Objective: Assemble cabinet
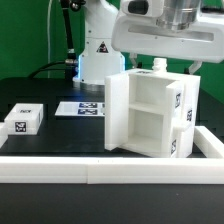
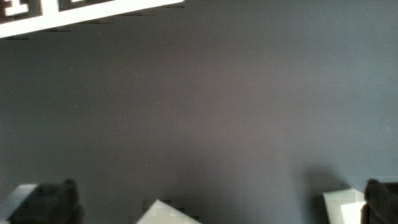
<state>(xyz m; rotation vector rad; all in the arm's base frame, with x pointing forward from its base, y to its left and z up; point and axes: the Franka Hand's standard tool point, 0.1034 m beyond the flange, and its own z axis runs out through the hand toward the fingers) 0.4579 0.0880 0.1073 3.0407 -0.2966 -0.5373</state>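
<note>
The cabinet [image 1: 150,115] is a large white box with open shelf compartments and tags on its side. It stands upright on the black table at the exterior view's right. My arm's hand hangs just above and behind its top edge, and the fingertips are hidden there. In the wrist view my gripper [image 2: 214,206] is open. Its dark fingers [image 2: 48,203] stand far apart over the black table. A white corner [image 2: 169,213] of a part shows between them, and a white edge [image 2: 349,196] lies by the other finger.
A small white tagged block [image 1: 22,120] lies at the exterior view's left. The marker board [image 1: 85,108] lies flat behind the cabinet's left side and also shows in the wrist view [image 2: 71,14]. A long low white rail [image 1: 60,165] edges the table's front.
</note>
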